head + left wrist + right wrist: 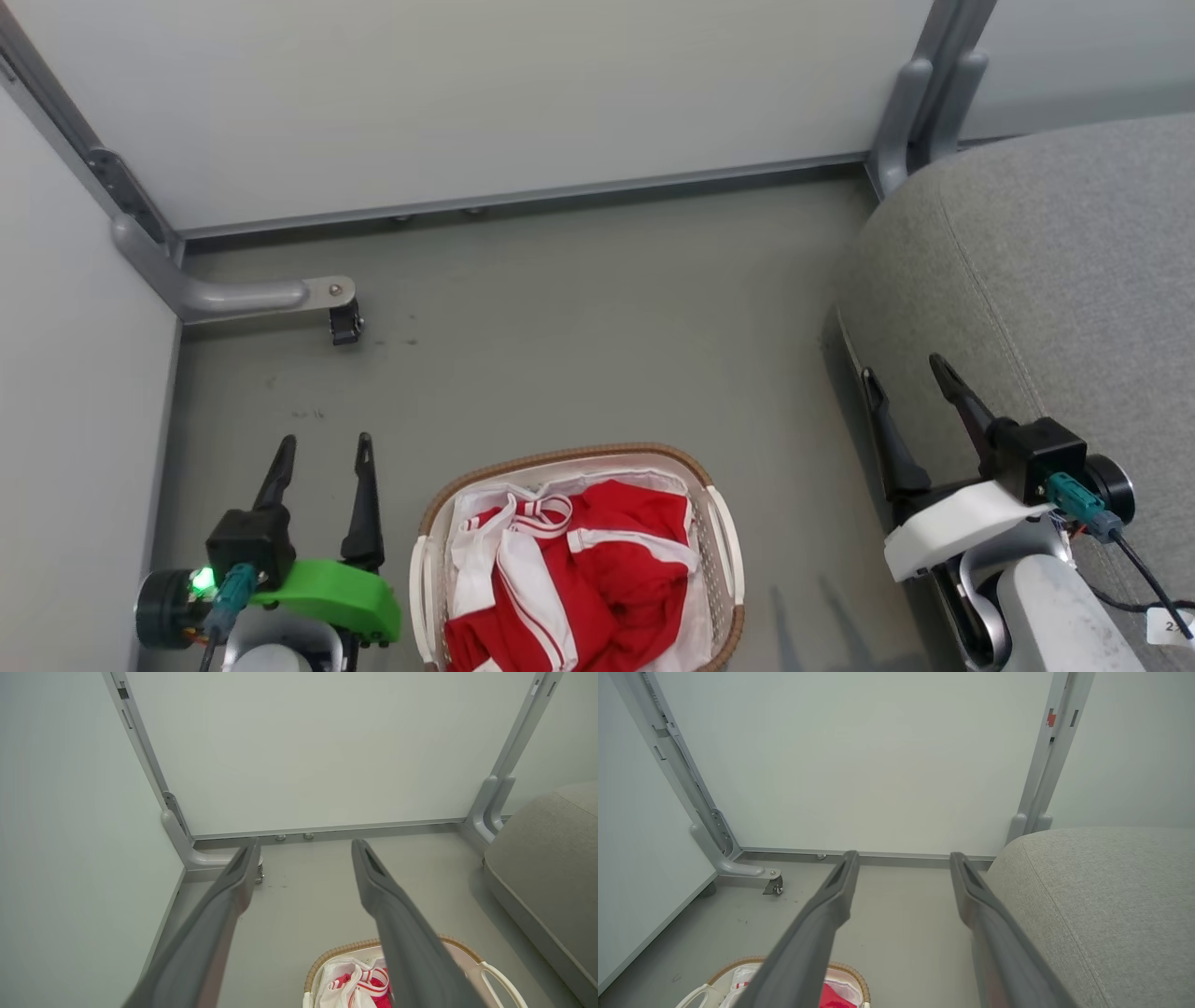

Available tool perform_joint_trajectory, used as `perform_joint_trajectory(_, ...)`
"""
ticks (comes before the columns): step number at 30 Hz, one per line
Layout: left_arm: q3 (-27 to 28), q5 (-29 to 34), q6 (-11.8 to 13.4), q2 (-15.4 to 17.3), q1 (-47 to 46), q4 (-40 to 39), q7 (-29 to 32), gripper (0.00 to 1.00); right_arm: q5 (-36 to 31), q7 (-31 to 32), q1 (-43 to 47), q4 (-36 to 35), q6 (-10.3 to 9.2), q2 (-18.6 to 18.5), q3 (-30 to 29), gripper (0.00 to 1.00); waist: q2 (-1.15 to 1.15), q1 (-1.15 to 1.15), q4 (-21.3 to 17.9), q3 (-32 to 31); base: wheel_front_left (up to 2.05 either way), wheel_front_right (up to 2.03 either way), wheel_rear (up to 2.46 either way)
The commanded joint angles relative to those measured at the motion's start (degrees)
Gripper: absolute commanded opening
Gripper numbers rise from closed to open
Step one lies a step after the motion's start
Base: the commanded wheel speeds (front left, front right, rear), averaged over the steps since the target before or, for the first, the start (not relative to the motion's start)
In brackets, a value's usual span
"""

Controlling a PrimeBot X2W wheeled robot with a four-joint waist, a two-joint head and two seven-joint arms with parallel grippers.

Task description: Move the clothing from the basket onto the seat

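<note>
The head view takes in the whole corner at once: the basket (560,456) stands on the grey floor (579,317) between the two arms, with the clothing (621,560) heaped inside it, red with white stripes, over a white liner (470,546); the seat (1055,271) fills the right side, well apart from the basket. The left wrist view catches just the basket's far side, a little red and white under the brown rim, and one white side handle; the right wrist view brings the seat close enough to read its weave and a stitched seam, and shows a sliver of the basket low down.

The basket is oval, its long axis running left to right across the robot's front, its near side cut off by the bottom edge of the head view; the clothing lies crumpled, most white stripes running roughly toward the back panel. The seat's rounded corner points toward the back panel's grey post (920,103).

The left gripper (326,439) hangs low over the floor just left of the basket, fingers pointing forward, spread apart and holding nothing; a green cover (327,588) sits at its wrist. The right gripper (904,367) hangs by the seat's near edge, fingers leaning slightly left, likewise spread and empty; its wrist cover (943,527) is white.
</note>
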Motion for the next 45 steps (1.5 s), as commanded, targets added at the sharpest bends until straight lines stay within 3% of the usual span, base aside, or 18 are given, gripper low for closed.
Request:
perform_joint_trajectory(1, -0.5, 1.2, -0.8, -0.3, -2.2, 1.4, -0.5, 1.00, -1.2, -0.5, -1.6, -0.8, 0.01, 0.0, 0.1, 1.00, 0.00, 0.00, -3.0, 5.3, 0.00, 0.00, 0.00)
perform_joint_trajectory(8, -3.3, 2.9, -2.9, -1.5, -11.0, 10.8, -1.2, 1.00, -3.1, -1.2, -6.2, -2.6, 0.01, 0.5, 0.7, 1.00, 0.00, 0.00, -6.9, 15.2, 0.00, 0.00, 0.00)
perform_joint_trajectory(17, -7.0, 7.8, -3.5, -0.3, -20.1, 22.1, -1.5, 1.00, -1.1, -1.6, -10.3, -3.1, 0.01, 1.2, 2.5, 1.00, 0.00, 0.00, -11.3, 25.7, 0.00, 0.00, 0.00)
perform_joint_trajectory(24, -8.6, 10.5, -1.2, 1.4, -28.2, 38.5, -0.5, 1.00, 1.7, -1.6, -12.1, -3.9, 0.01, 1.2, 4.9, 1.00, 0.00, 0.00, -13.3, 31.6, 0.00, 0.00, 0.00)
perform_joint_trajectory(29, -10.2, 12.6, 1.9, 2.9, -33.1, 47.0, 3.6, 1.00, 3.2, -1.6, -13.2, -4.4, 0.01, 1.2, 6.4, 1.00, 0.00, 0.00, -14.5, 34.4, 0.00, 0.00, 0.00)
perform_joint_trajectory(37, -12.4, 15.0, 5.3, 4.8, -38.8, 52.2, 6.5, 1.00, 5.5, -1.6, -13.1, -4.0, 0.01, 1.2, 8.4, 1.00, 0.00, 0.00, -15.8, 37.8, 0.00, 0.00, 0.00)
perform_joint_trajectory(45, -15.8, 17.6, 6.9, 6.3, -41.4, 54.5, 12.1, 1.00, 6.5, -1.6, -13.0, -4.3, 0.01, 1.2, 9.2, 1.00, 0.00, 0.00, -17.1, 39.6, 0.00, 0.00, 0.00)
